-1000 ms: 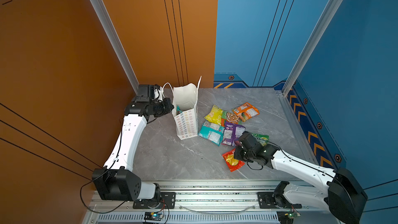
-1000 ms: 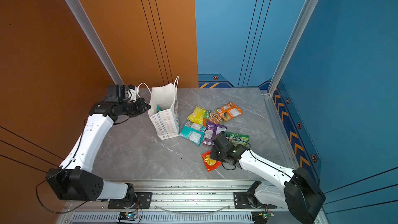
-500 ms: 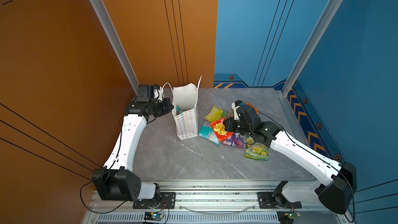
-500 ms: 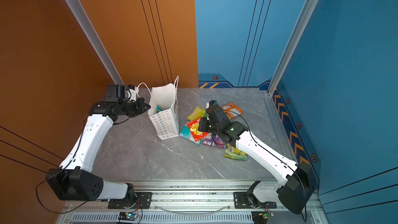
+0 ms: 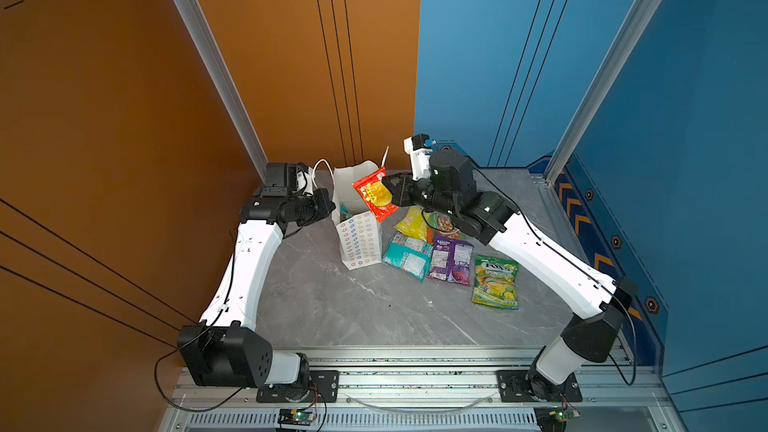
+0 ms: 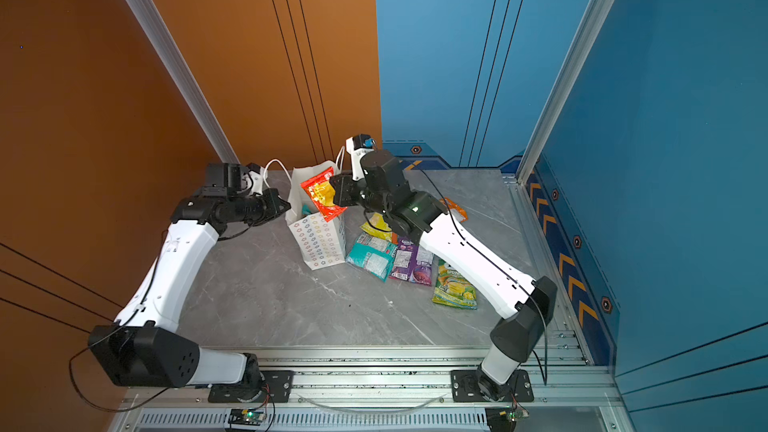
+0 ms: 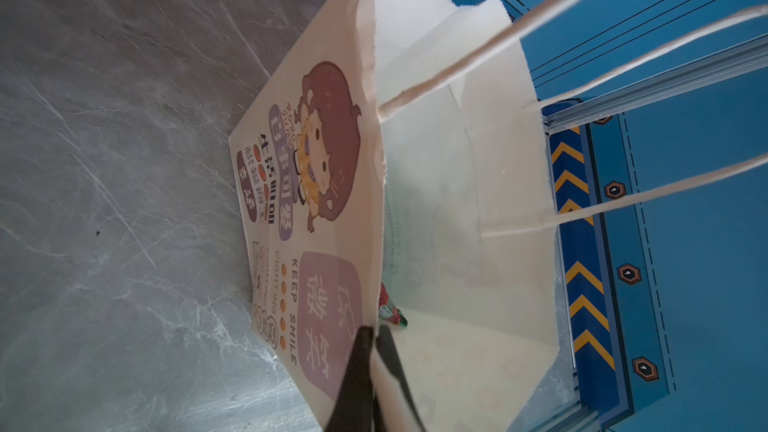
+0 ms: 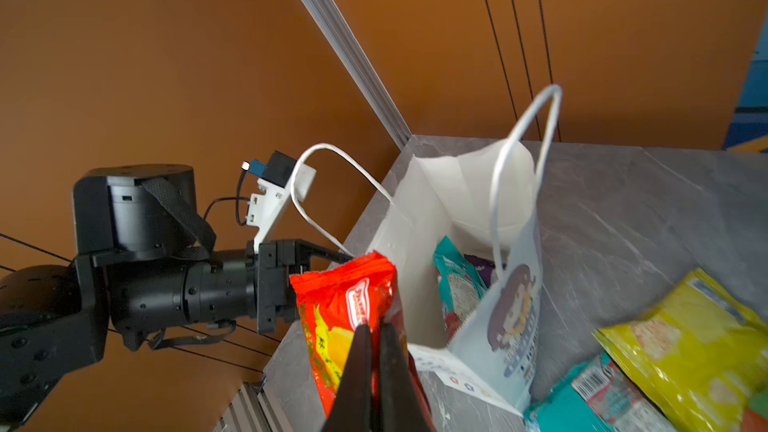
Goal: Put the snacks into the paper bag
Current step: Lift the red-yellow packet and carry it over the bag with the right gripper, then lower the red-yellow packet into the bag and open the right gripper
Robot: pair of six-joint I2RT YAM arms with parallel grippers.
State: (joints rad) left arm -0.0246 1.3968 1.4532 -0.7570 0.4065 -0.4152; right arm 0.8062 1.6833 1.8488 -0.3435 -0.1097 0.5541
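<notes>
Top views: the paper bag (image 5: 360, 243) stands upright with its mouth open on the grey tabletop (image 5: 353, 313), at about 10 o'clock from the tabletop's middle.
Left jaws: closed on the bag's rim at its 9 o'clock side. The left wrist view shows one finger (image 7: 353, 386) outside the printed face and the other inside.
Right jaws: pinched narrow on the red packet (image 5: 374, 195), holding it by its 3 o'clock edge.
Red packet position: in the air and tilted, overlapping the bag's open mouth in both top views. Whether it is past the rim I cannot tell.
Inside the bag: a bagged teal packet (image 8: 457, 288) with a bagged purple packet (image 8: 480, 263) behind it, seen in the right wrist view.
Loose snacks: flat on the tabletop from 3 to 4 o'clock of the bag. The yellow packet (image 5: 411, 220) lies second farthest back. The loose teal packet (image 5: 407, 253) is near the bag's foot and touches the loose purple packet (image 5: 451, 259).
Green FOX'S packet (image 5: 496, 282): lies apart, farthest out at 4 o'clock.
Orange packet (image 6: 455, 210): mostly hidden under the right arm.
</notes>
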